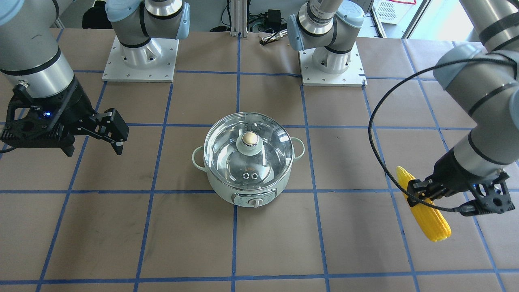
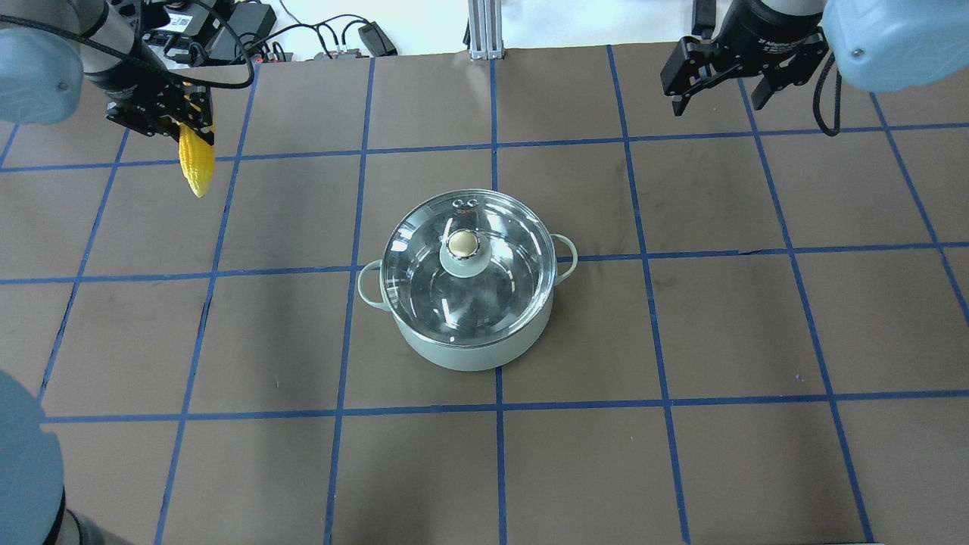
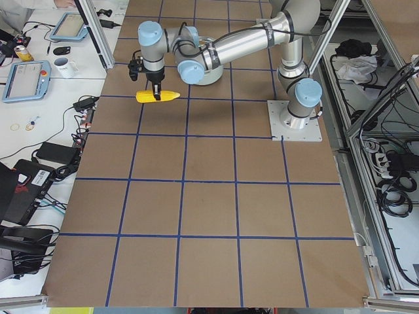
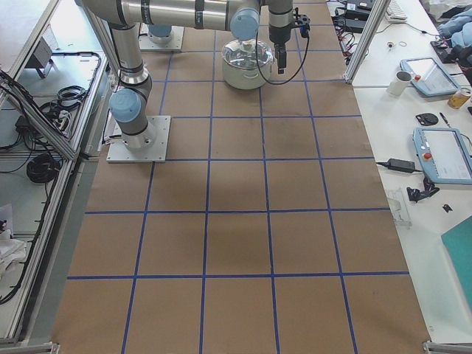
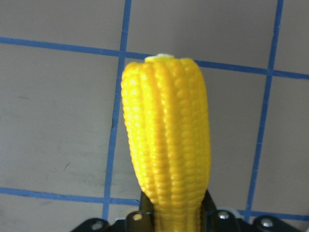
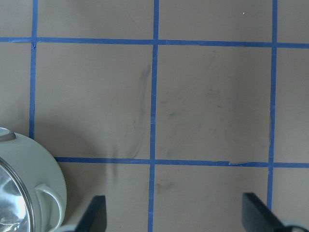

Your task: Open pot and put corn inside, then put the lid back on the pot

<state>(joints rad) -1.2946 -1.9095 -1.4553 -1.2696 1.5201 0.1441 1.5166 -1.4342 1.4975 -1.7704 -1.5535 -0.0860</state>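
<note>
The mint-green pot [image 2: 469,344] stands at the table's middle with the glass lid [image 2: 420,284] resting on it, knob [image 2: 462,244] up. It also shows in the front view [image 1: 227,190] and at the right wrist view's lower left [image 6: 34,169]. My left gripper [image 2: 185,125] is shut on the yellow corn [image 2: 195,163] and holds it off the table, far to the pot's left; the corn fills the left wrist view [image 5: 166,145]. My right gripper [image 2: 715,102] is open and empty, raised beyond the pot's right side, with its fingers [image 6: 94,212] wide apart.
Two arm base plates [image 1: 140,61] [image 1: 332,65] sit on the robot's side of the table. Cables and power bricks [image 2: 227,30] lie past the far edge. A desk with tablets [image 4: 442,155] runs along that side. Blue tape marks a grid on the brown tabletop.
</note>
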